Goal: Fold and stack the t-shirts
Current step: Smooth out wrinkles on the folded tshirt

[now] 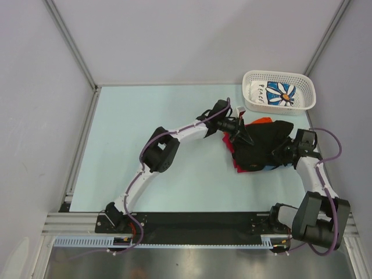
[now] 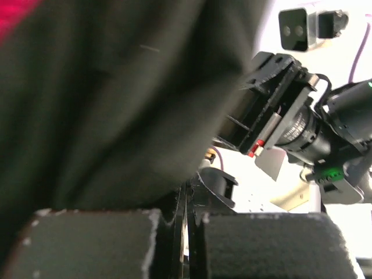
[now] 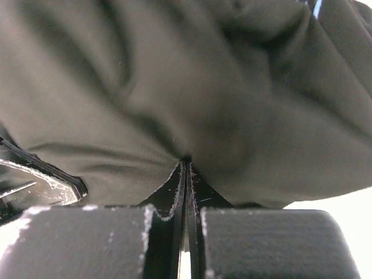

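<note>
– Black cloth is pinched between the closed pads of the right claw [image 3: 186, 192]. How is the left claw [image 2: 185, 232] set?
– Its pads are pressed together as well, and a fold of the same black t-shirt [image 1: 263, 146] is drawn down into them.
– How many shirts can be counted?
– Four are made out. One black one is bunched on the right part of the table [image 1: 145, 116] and gripped at both sides. One red t-shirt [image 1: 227, 141] and an orange one are spread beneath it. One white daisy t-shirt [image 1: 280, 92] is laid in the single basket [image 1: 251, 99] at the far right.
– What is hidden?
– Most of the red shirt is covered by the black one. A blue strip is seen at the black shirt's near edge, but its garment cannot be told.
– What is given by one view alone?
– The closed pads are shown only by the wrist views, which are in large part filled with blurred dark cloth. The basket and the table are shown only from above. The opposite arm's wrist is caught past the cloth in the left wrist view.
</note>
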Available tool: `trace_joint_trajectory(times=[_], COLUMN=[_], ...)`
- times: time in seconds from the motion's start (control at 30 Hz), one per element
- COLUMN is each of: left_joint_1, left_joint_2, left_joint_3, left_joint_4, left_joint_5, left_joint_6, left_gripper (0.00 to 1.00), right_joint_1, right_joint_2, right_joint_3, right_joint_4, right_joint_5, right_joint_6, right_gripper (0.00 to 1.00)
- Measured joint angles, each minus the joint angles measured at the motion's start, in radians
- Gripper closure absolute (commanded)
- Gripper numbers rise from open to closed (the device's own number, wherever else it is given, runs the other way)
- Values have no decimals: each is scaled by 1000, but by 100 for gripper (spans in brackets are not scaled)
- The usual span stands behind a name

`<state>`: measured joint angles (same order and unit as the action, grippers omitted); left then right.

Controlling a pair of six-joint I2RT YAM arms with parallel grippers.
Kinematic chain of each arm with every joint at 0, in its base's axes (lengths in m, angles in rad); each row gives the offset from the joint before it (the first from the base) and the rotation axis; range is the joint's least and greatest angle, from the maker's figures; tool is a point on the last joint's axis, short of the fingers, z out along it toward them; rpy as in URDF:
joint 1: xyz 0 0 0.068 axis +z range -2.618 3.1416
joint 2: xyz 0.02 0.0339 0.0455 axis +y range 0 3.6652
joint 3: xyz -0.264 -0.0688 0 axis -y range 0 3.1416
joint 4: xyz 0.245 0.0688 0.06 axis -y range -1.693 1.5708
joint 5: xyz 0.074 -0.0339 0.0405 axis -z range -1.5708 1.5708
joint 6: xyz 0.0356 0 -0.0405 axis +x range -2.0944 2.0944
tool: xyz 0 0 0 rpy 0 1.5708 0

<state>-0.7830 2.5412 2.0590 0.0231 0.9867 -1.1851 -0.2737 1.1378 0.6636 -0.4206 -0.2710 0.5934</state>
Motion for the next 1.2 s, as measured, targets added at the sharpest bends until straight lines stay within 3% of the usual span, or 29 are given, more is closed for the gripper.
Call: trace_joint_trajectory(times=[0.23,0.33,0.37,0.4,0.43,0.47,0.53,0.63,0.83,0.9,1.0,1.03,1.1,1.2], left_joint_1=[6,8,10,12,17,23,43,102,320,402,476,479,462,421], left_joint_2=[34,34,33,29,23,11,-33,-155,-384,-463,-568,-590,-604,-575], left_joint_3=[39,44,44,44,44,43,39,39,191,196,98,47,-76,-268], left_joint_4=[-97,-109,-112,-119,-129,-146,-183,-262,-462,-524,-586,-605,-629,-684], left_joint_5=[-14,-13,-11,-10,-10,-13,-19,-82,-301,-380,-446,-456,-462,-478], left_joint_6=[58,81,91,104,120,143,192,279,495,552,611,626,655,691], left_gripper=[100,100,93,82,39,1,0,0,0,0,1,0,0,0], right_joint_1=[0,1,2,3,5,6,18,48,176,225,269,283,314,384], right_joint_2=[119,158,166,171,172,169,169,169,217,260,310,324,350,380], right_joint_3=[-11,39,63,92,124,159,265,444,705,747,721,702,669,665], right_joint_4=[80,45,22,-3,-25,-40,-89,-103,-87,-87,-101,-108,-135,-165], right_joint_5=[-26,-33,-34,-34,-34,-32,-18,7,89,114,127,129,120,95], right_joint_6=[-6,-25,-31,-39,-47,-55,-78,-99,-151,-161,-169,-171,-172,-174], right_gripper=[100,89,71,63,48,41,23,6,2,4,24,55,100,100])
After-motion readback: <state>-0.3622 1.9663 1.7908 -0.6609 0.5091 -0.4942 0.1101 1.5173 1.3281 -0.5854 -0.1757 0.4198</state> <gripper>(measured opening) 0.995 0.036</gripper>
